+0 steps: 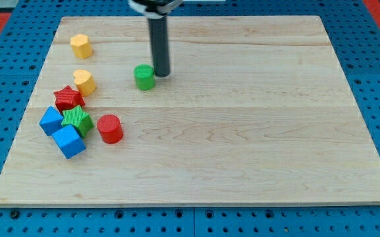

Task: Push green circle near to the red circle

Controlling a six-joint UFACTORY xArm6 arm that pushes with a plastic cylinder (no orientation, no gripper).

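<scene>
Toward the top edge of the pale wooden board [242,131], left of centre, my tip [161,74] rests bare just beside the small green plastic circle block [144,77], on its right. The red plastic circle block [110,128] lies nearer the bottom-left corner. Judgement: shift the tip to the green circle's upper right, then push steadily down-left. The green circle appears upright, short and glossy.

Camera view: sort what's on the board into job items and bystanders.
Job items:
green circle
red circle
my tip, touching the green circle's right side

Bystanders:
yellow block
yellow heart
red star
green star
blue blocks
</scene>
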